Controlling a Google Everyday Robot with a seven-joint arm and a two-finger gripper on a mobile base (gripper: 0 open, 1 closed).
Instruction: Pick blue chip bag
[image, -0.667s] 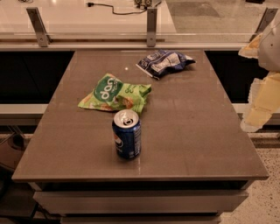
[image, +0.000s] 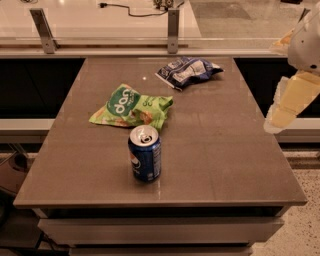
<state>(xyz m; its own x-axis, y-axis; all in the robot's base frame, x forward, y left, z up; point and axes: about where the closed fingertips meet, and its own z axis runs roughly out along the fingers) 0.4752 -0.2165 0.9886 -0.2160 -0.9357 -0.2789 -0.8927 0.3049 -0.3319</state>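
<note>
Grey-brown tabletop (image: 225, 150) backed by pale ledge (image: 100, 20); blue chip bag (image: 189, 71) seen near far edge; gripper (image: 289, 105) held beyond right edge, grip state not discernible.

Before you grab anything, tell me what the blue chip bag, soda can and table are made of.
Blue chip bag: looks like thin foil or plastic film, crumpled, with glossy creases. Soda can: likely aluminium, with a bright metal top and pull tab. Table: smooth brown top, perhaps laminate or stone, faintly reflective. The gripper hangs beyond the table's right edge, touching nothing.
</note>
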